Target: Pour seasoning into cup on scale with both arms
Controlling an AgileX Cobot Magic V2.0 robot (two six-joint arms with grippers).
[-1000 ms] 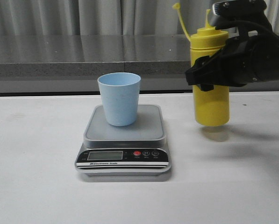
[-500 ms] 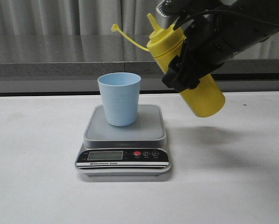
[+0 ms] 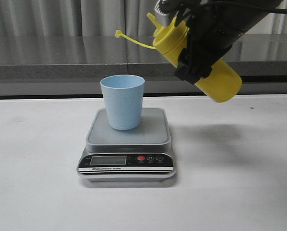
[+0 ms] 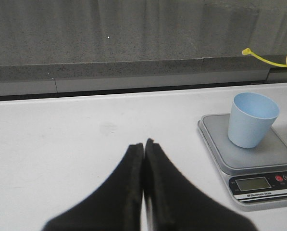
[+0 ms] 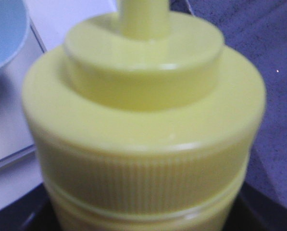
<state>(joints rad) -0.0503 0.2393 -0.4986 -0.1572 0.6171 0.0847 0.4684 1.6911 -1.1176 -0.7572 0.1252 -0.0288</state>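
Seasoning bottle (image 3: 197,57) is up in the air, gripped round its middle by the right pincer (image 3: 201,48) and tipped over, nozzle aimed left, high and to the right of the blue cup (image 3: 123,101) on the scale (image 3: 128,144). Tilting stage, then: next it needs carrying left and tipping further over the rim. Left pincer (image 4: 143,147) looks pressed closed, empty, high over the desk (image 3: 37,168).

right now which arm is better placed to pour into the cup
Right. Its hand grips the tilted seasoning bottle high and to the right of the cup; the left hand is shut, holding nothing, off to the side.
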